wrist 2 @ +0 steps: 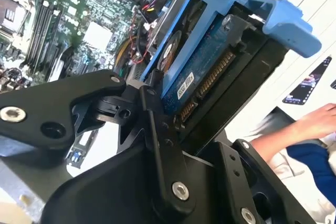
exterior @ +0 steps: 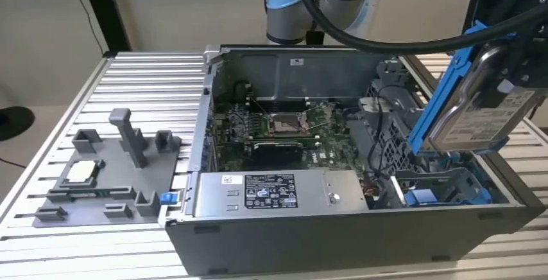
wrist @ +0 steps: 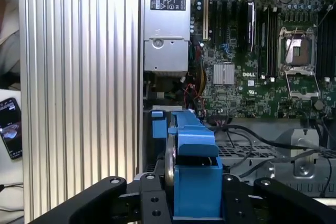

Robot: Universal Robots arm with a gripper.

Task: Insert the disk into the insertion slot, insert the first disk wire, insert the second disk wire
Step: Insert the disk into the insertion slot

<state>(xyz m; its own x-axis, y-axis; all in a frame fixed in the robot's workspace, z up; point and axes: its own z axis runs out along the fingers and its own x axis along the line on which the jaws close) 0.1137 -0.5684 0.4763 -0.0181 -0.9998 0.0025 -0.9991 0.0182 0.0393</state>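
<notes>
My gripper point(exterior: 507, 68) is shut on the disk point(exterior: 479, 116), a silver drive with a white label clipped in a blue frame. I hold it tilted on edge, above the right front corner of the open computer case. Under it lies the insertion slot point(exterior: 441, 190), a grey bay with blue rails. In the second wrist view the black fingers point(wrist 2: 152, 114) clamp the disk point(wrist 2: 194, 72), whose connector edge faces the camera. In the first wrist view the blue frame point(wrist: 195, 174) stands between the fingers. Black cables point(wrist: 262, 141) lie across the perforated cage; I cannot tell which are the disk wires.
The case point(exterior: 342, 241) stands on a slatted aluminium table point(exterior: 145, 81). A grey power supply box point(exterior: 274, 193) lies along its front, the motherboard point(exterior: 283, 129) behind it. A grey fixture point(exterior: 111, 171) sits on the exterior view's left. A person's hand point(wrist 2: 315, 124) and a phone point(wrist: 10, 127) are off the table's side.
</notes>
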